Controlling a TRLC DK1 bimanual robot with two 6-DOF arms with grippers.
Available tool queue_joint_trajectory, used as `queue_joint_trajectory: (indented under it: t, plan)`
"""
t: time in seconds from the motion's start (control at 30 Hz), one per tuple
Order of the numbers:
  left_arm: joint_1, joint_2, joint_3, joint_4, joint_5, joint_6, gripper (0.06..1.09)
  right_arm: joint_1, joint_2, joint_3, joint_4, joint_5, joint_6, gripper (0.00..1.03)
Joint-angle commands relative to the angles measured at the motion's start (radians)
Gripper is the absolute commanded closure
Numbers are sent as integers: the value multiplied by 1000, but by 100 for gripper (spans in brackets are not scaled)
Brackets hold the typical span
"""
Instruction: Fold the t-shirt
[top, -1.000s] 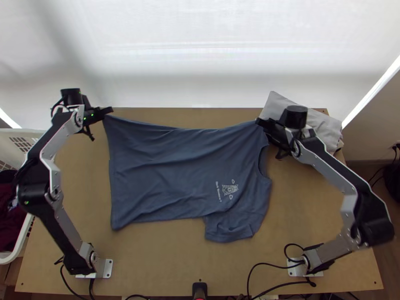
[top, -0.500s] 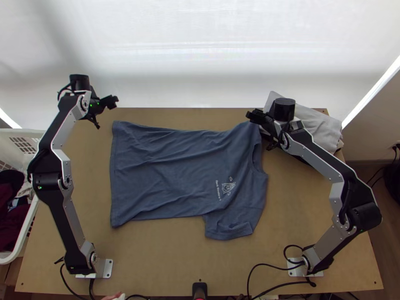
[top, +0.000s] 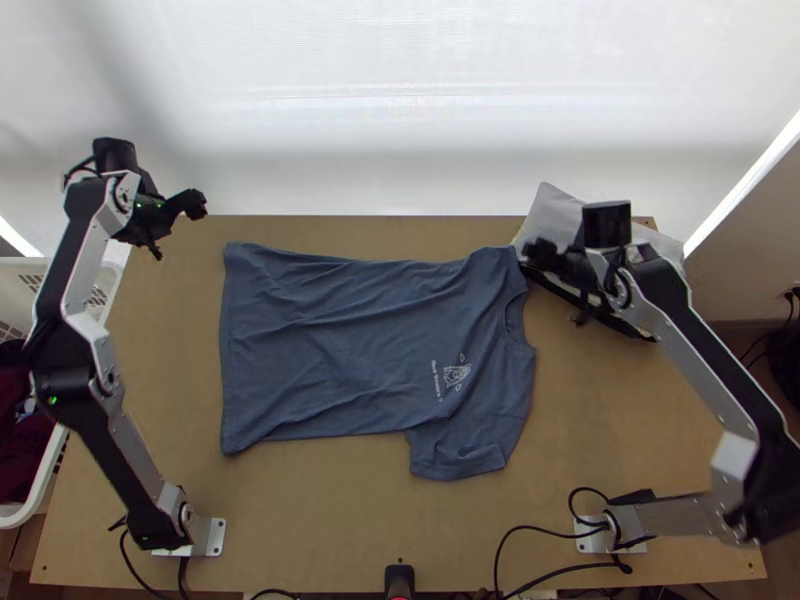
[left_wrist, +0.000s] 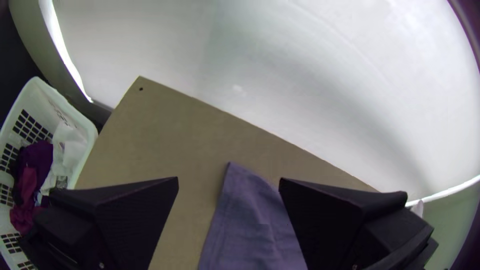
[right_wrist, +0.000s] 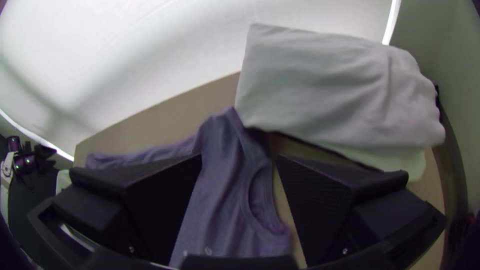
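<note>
A blue-grey t-shirt (top: 340, 340) lies spread with wrinkles on the table, hem to the left, neckline to the right, one sleeve toward the near edge. Past its far left corner, my left gripper (top: 197, 204) is raised and apart from the cloth. Seen from its wrist, the left gripper (left_wrist: 228, 185) is open, the shirt's corner (left_wrist: 245, 200) beyond it. My right gripper (top: 535, 250) is over the shirt's far right corner and the pale cloth stack. In its wrist view the right gripper (right_wrist: 240, 160) is open, with the shirt (right_wrist: 220, 200) below and nothing held.
A stack of folded white and grey cloths (top: 640, 245) lies at the table's far right corner. Off the left edge stands a white basket (top: 60, 265) with dark and pale clothes. Cables (top: 560, 535) run by the right arm's base. Bare table (top: 330, 520) lies along the near side.
Both grippers have let go of the shirt's far edge, which has sunk onto the table. The left has moved up and left; the right went left, then back right.
</note>
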Motion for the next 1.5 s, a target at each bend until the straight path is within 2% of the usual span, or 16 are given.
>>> queue_joint_trajectory:
  t: [0.0, 0.17, 0.27, 0.4, 0.53, 0.73, 0.97, 1.0, 1.07, 1.1, 1.3, 1.37, 1.4, 1.47]
  plan:
    - [-19, -163, -93, -15, 14, 31, 11, 22, -80, 6, -149, -15, 53, 31]
    - [-48, -309, -217, -11, 12, 51, 11, 24, -238, -143, -222, -111, 97, 31]
    - [-66, -377, -279, -8, 12, 62, 11, 48, -327, -261, -246, -147, 131, 31]
    - [-79, -455, -336, -8, 12, 66, 11, 52, -411, -402, -258, -184, 134, 33]
    - [-94, -522, -386, -8, 12, 80, 11, 52, -413, -494, -281, -193, 122, 33]
    - [-131, -613, -500, -75, -9, 213, 11, 56, -417, -602, -260, -220, 69, 33]
    - [-132, -717, -648, -68, -58, 299, 11, 99, -367, -709, -199, -315, 59, 34]
    - [-132, -726, -658, -65, -66, 299, 11, 104, -362, -715, -182, -317, 51, 40]
    - [-132, -737, -668, -65, -66, 299, 11, 102, -354, -734, -117, -317, 45, 57]
    - [-132, -737, -670, -65, -68, 299, 11, 101, -347, -743, -87, -317, 42, 59]
    - [-132, -745, -676, -63, -68, 302, 11, 101, -264, -737, -30, -315, 26, 58]
    - [-132, -749, -676, -63, -68, 305, 11, 101, -249, -735, -30, -315, 17, 43]
    - [-132, -749, -676, -63, -68, 308, 11, 101, -244, -737, -30, -315, 14, 38]
    - [-132, -752, -675, -63, -81, 312, 11, 99, -238, -738, -30, -317, 8, 38]
